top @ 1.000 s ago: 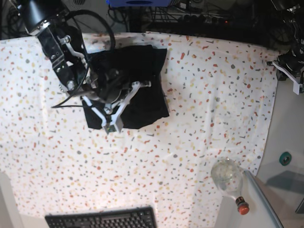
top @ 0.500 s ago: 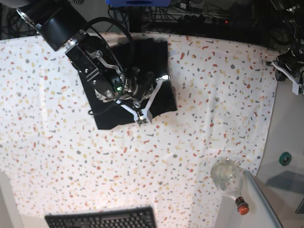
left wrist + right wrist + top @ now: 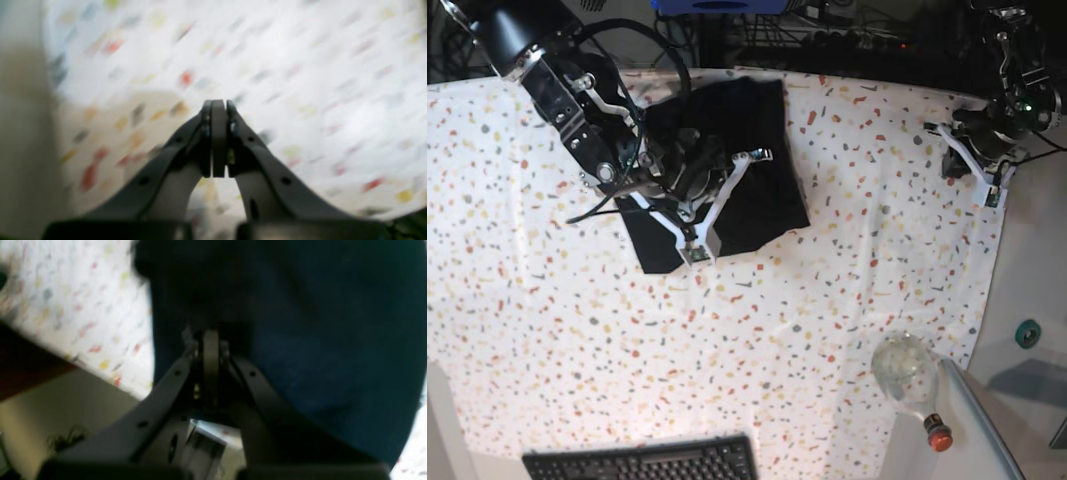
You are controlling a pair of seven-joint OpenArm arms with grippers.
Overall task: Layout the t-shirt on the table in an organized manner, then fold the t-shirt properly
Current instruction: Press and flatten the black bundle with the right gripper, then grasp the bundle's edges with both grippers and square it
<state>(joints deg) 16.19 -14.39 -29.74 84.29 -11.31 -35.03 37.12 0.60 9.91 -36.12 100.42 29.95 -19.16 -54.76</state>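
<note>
The black t-shirt [image 3: 752, 170] lies folded into a compact block at the back left of the speckled table [image 3: 827, 300]. My right gripper [image 3: 698, 250] is shut and hangs well above the shirt's back part. In the right wrist view the shut right gripper [image 3: 210, 336] has the dark fabric [image 3: 317, 340] right behind it. I cannot tell whether it pinches any cloth. My left gripper [image 3: 983, 182] is shut and empty over the table's far right edge. In the left wrist view the left gripper [image 3: 218, 105] has only blurred speckled cloth [image 3: 300, 66] under it.
A black keyboard [image 3: 642, 462] sits at the front edge. A clear glass bottle [image 3: 905, 368] with a red cap [image 3: 938, 435] lies at the front right corner. The cloth's right edge drops off by the left arm. Cables and dark gear line the back.
The right arm stayed over the shirt, and the shirt shifted slightly to the right. The left arm has moved in from the right edge over the table.
</note>
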